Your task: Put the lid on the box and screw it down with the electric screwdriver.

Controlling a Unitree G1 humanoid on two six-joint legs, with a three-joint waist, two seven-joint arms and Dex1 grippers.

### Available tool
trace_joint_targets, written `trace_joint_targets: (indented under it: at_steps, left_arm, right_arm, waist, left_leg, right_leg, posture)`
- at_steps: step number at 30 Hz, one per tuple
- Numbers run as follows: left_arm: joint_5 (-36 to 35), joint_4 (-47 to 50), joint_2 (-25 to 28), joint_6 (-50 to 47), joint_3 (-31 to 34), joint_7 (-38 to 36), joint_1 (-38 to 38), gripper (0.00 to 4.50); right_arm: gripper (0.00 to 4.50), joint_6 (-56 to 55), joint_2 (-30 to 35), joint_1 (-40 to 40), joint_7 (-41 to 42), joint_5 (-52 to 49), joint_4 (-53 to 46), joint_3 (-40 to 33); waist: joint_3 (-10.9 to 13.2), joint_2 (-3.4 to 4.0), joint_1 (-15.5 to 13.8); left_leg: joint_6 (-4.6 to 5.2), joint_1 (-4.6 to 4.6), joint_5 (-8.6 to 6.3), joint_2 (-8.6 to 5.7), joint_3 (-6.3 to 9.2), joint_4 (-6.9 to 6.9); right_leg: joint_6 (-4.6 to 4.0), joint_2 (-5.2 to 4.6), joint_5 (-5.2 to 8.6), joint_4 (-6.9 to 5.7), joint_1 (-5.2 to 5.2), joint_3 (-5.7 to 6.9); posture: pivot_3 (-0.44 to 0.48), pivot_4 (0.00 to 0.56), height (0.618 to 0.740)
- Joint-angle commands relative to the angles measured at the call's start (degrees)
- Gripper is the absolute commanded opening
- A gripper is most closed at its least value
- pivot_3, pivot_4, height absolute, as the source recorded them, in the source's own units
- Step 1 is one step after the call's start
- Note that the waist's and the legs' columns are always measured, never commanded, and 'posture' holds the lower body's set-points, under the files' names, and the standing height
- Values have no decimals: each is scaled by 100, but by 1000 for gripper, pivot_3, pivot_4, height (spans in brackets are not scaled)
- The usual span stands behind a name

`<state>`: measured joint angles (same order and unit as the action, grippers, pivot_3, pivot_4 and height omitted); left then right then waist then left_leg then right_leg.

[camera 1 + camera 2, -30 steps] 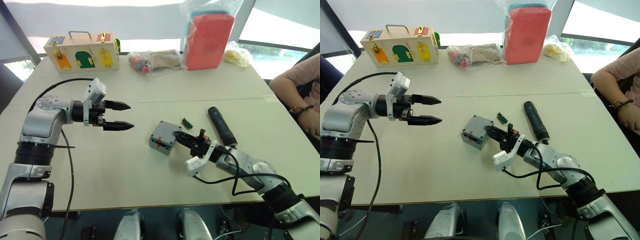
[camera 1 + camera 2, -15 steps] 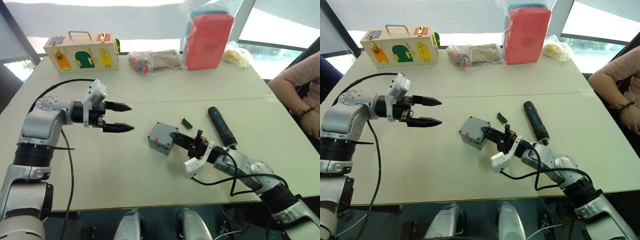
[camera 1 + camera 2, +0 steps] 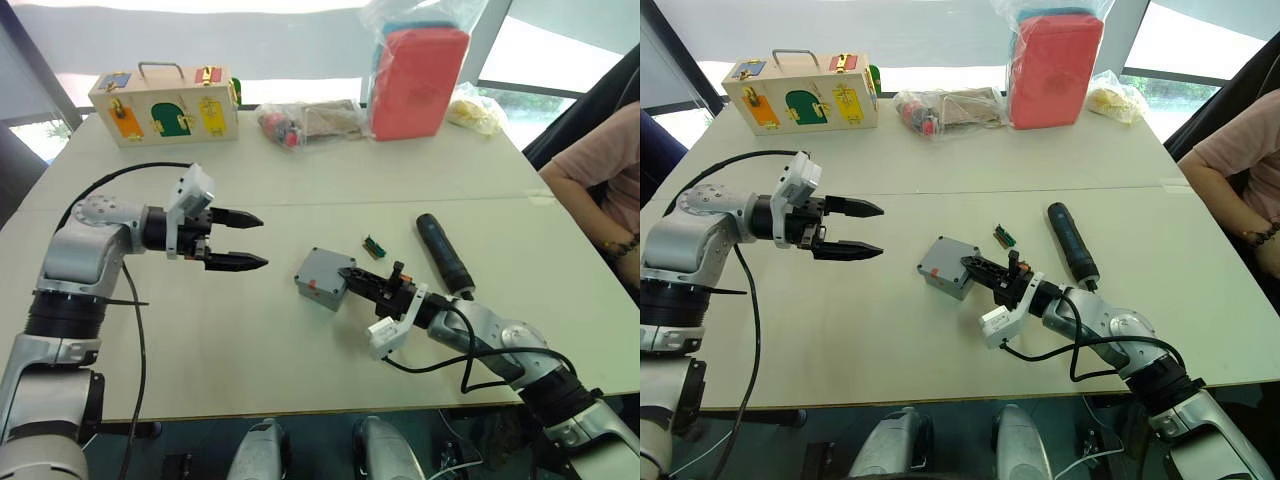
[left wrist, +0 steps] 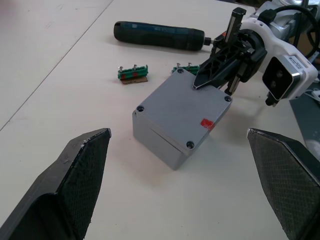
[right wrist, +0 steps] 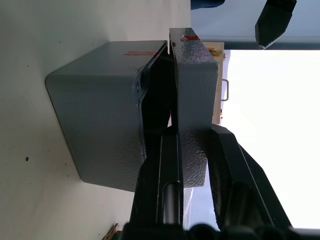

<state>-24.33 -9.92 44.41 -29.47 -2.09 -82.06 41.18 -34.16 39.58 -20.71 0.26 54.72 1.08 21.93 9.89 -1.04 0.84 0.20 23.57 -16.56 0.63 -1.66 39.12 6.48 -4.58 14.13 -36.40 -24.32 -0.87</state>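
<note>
The lid (image 3: 325,272) sits on the box (image 3: 314,291) mid-surface (image 3: 250,340); in the left eye view the right pincer (image 3: 357,279) pinches the lid's right edge. The left pincer (image 3: 245,240) hovers well apart, its fingers spread and gripping nothing. The electric screwdriver (image 3: 443,254) lies beyond, near a green connector block (image 3: 374,245).

The left wrist view shows the lid (image 4: 186,110) seated with corner screws.

In the right wrist view, the fingers (image 5: 225,170) clamp the lid's rim (image 5: 192,95), a gap opening to the box (image 5: 102,115).

You see lid (image 5: 192,75): grey plastic, fine pebbled matt texture, same as box (image 5: 100,110). Screwdriver (image 4: 160,36): black, matt, rubbery-looking. Table (image 3: 300,180): smooth, pale, matt.
</note>
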Motion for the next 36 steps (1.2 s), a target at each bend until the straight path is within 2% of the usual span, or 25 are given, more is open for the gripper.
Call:
trace_joint_targets:
  at_steps: [1,28,34,36]
  left_arm:
    - [-61,199,59,21,78,31,32,4474]
    - [-85,220,5,9,77,179,55,4474]
    - [29,247,-211,276,-42,266,71,4474]
    - [92,196,-319,342,-104,352,137,3962]
  right_arm:
    - [193,-5,0,13,-65,-121,7,-128]
    - [193,18,-31,-103,30,-85,234,14]
    - [193,27,7,11,-108,83,235,46]
    - [193,29,20,37,-155,124,252,46]
  waist:
    - [0,0,-1]
    - [-1,0,-1]
    - [-2,0,-5]
    - [-2,0,-6]
  left_leg:
    - [0,0,0,0,0,0]
    - [0,-1,0,-1,0,1]
    - [-1,-1,1,-1,0,2]
    - [-1,-2,1,-2,-1,2]
  right_leg:
    - [0,0,0,0,0,0]
    - [0,0,0,-4,0,0]
    - [0,-1,0,-4,2,0]
    - [0,-1,0,-4,2,0]
  posture:
    - [0,150,730]
    - [0,150,730]
    - [0,150,730]
    - [0,150,730]
